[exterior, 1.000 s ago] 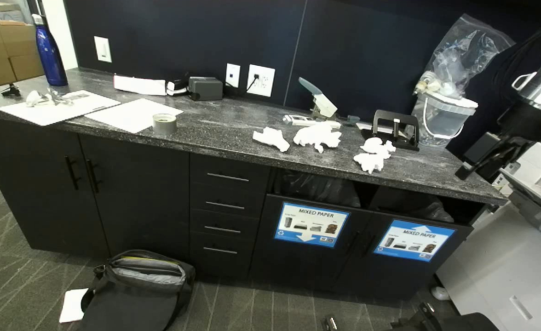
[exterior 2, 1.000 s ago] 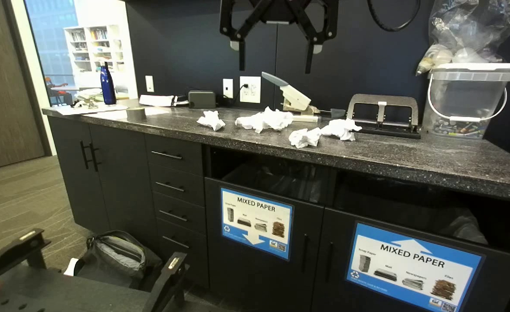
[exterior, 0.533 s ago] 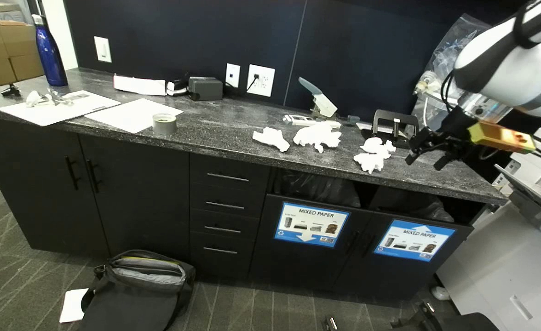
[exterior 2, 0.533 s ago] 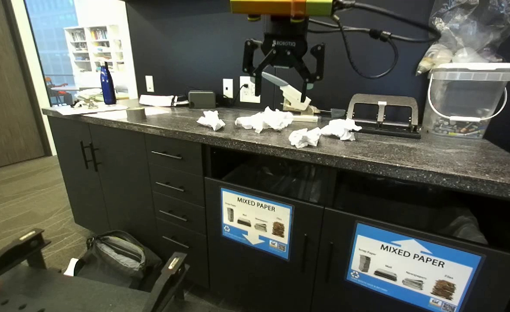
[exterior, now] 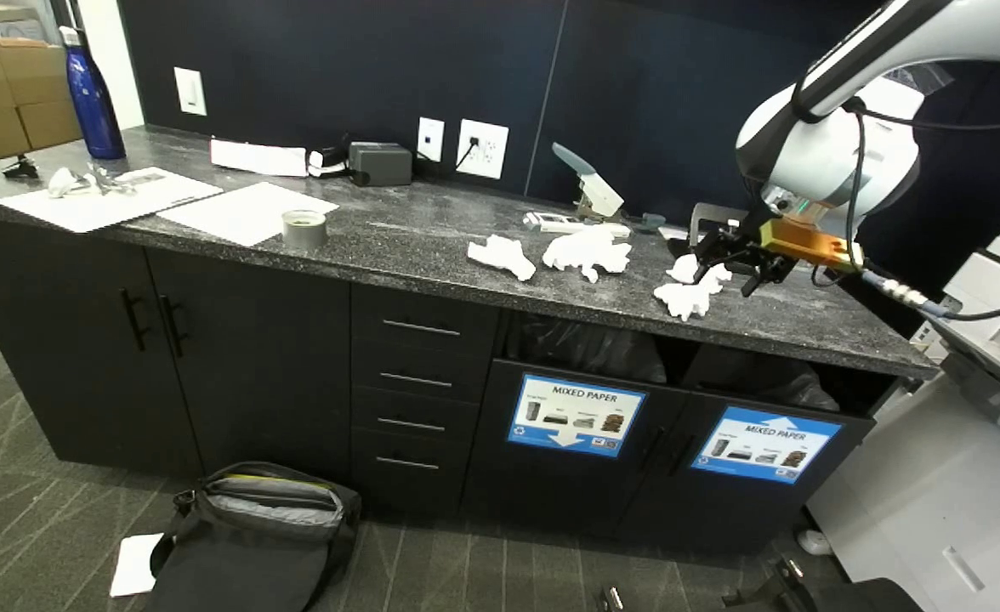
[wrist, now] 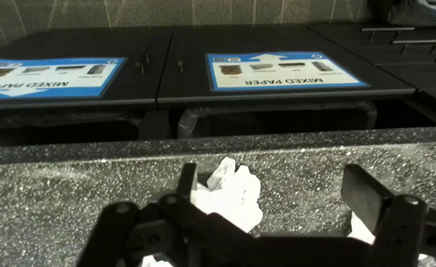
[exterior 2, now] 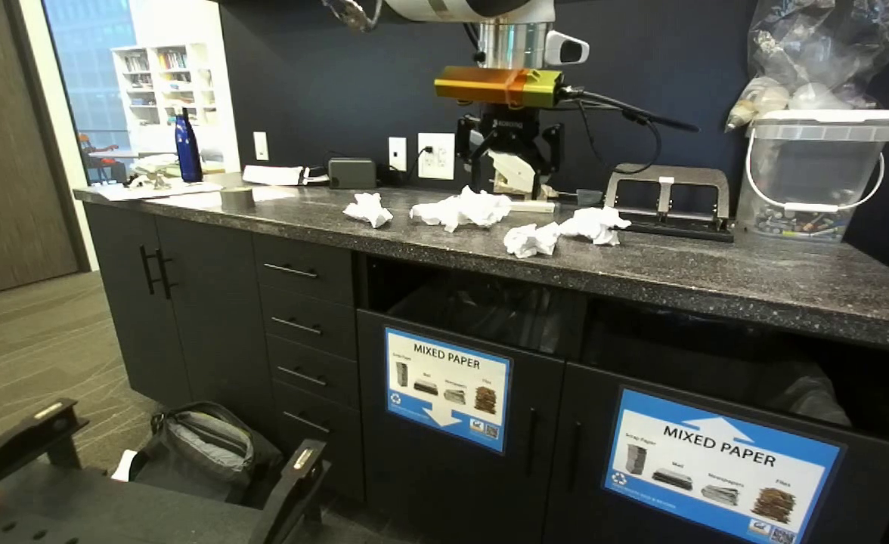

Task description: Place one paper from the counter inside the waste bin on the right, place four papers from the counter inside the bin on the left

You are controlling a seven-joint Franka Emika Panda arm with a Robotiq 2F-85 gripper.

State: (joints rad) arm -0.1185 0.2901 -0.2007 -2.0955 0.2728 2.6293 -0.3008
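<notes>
Start at the left in an exterior view: the first wad (exterior 2: 367, 210) sits apart from the rest on the counter (exterior 2: 754, 261), so you can pinch it across its middle; next comes a wide heap of paper (exterior 2: 463, 209), one wad or two, I cannot tell; aim for its fattest lump, and lift slowly in case a bit hangs on; your claw (exterior 2: 506, 187) is up above here, its fingers (wrist: 362, 196) spread well apart and holding nothing; a little farther right, by the front edge, lies the near wad (exterior 2: 531, 240); last is the back wad (exterior 2: 596, 225), just beside it, and I cannot tell if those two touch; in the wrist view a white wad (wrist: 233, 204) shows between the fingers, closer to one of them, and it is most likely the near wad, so line up over its middle and go down before you squeeze; all this paper should be light and soft, not slippery, and hard to hurt; it will squash as you grip, so get low round the fat part and squeeze well; leave the thin tips alone, as they may bend or tear.
</notes>
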